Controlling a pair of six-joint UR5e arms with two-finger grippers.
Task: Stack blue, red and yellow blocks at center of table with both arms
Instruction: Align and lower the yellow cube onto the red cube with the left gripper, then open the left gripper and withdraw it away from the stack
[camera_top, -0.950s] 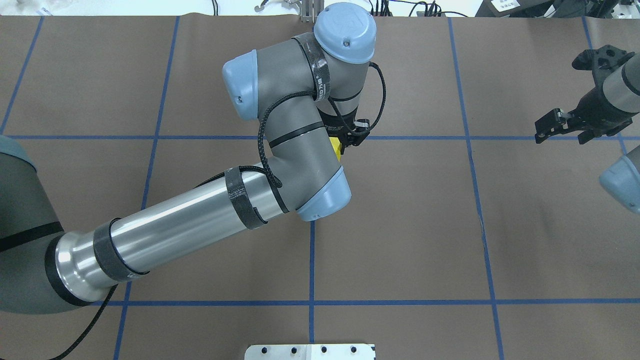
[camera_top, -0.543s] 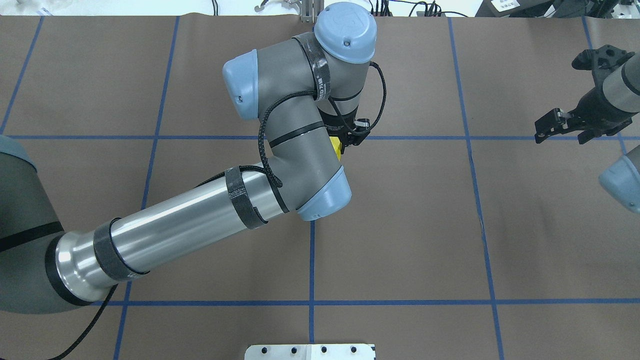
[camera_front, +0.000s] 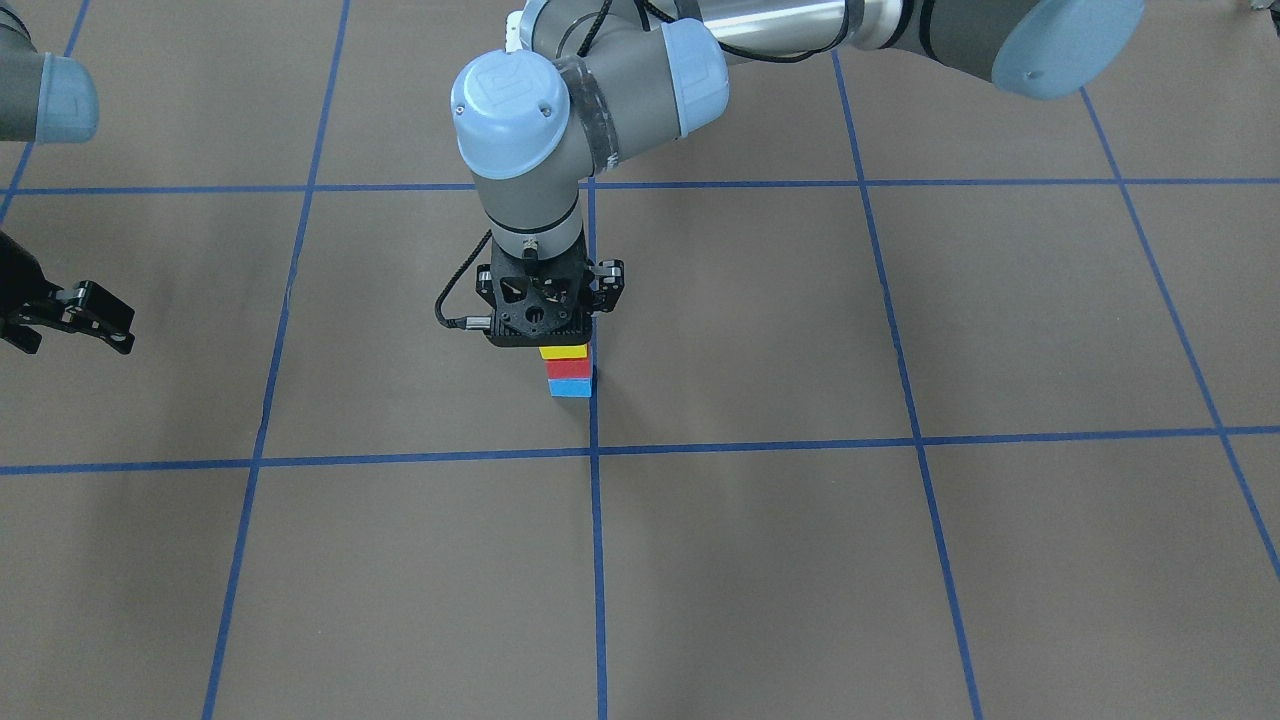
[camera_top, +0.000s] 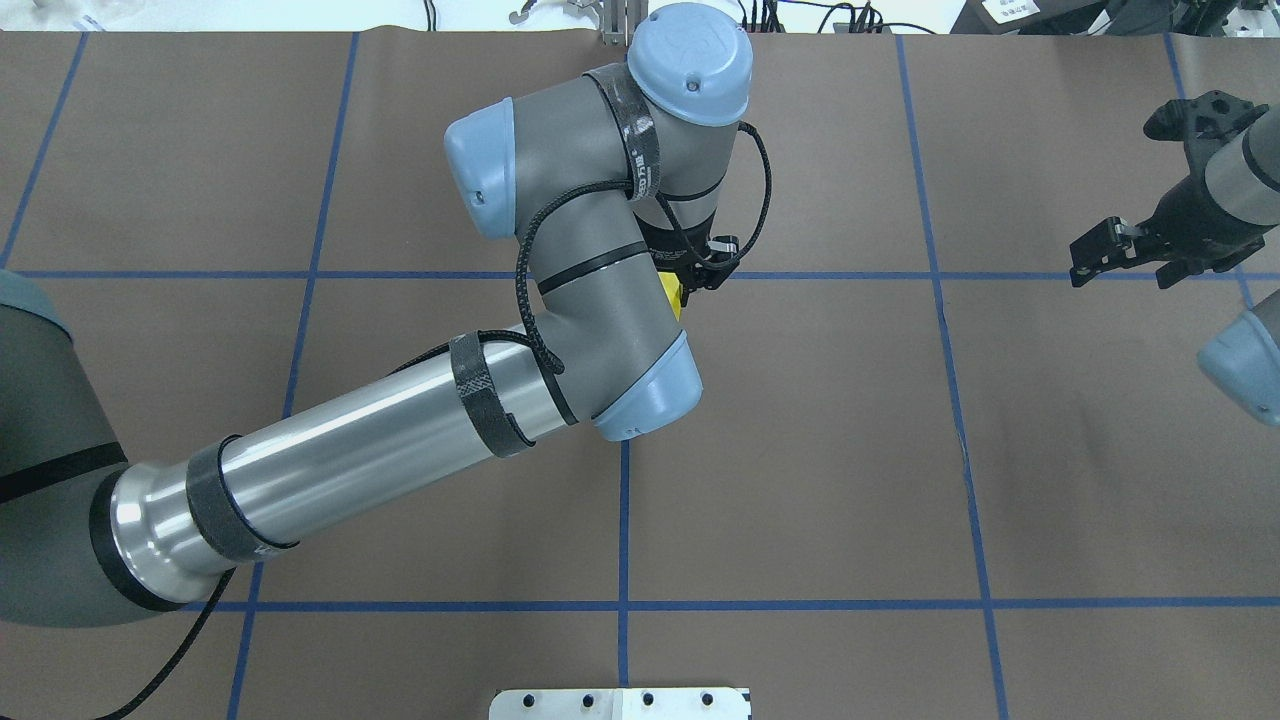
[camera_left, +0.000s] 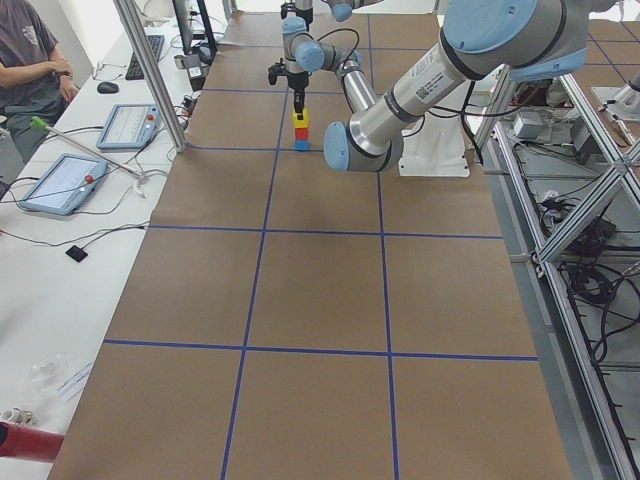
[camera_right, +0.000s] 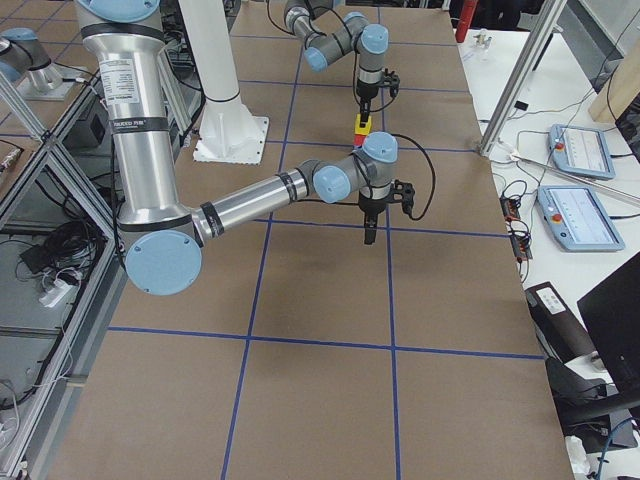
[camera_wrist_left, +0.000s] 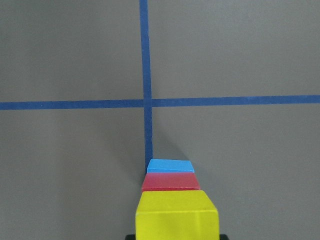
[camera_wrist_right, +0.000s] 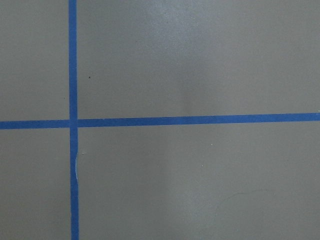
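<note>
A stack stands on the table (camera_front: 900, 560) beside a blue tape line near its middle: blue block (camera_front: 572, 388) at the bottom, red block (camera_front: 570, 369) on it, yellow block (camera_front: 564, 352) on top. My left gripper (camera_front: 560, 342) points straight down and is opening around the yellow block. In the left wrist view the yellow block (camera_wrist_left: 177, 215) fills the lower edge, with the red block (camera_wrist_left: 171, 181) and blue block (camera_wrist_left: 170, 165) beneath it. From overhead only a sliver of the yellow block (camera_top: 672, 295) shows past the left arm. My right gripper (camera_top: 1120, 265) hangs open and empty far to the right.
The white pedestal plate (camera_top: 620, 703) sits at the near table edge. A bench with tablets (camera_left: 60, 183) and a seated person (camera_left: 30, 60) runs along the far side. Metal frames and cables flank the robot's side.
</note>
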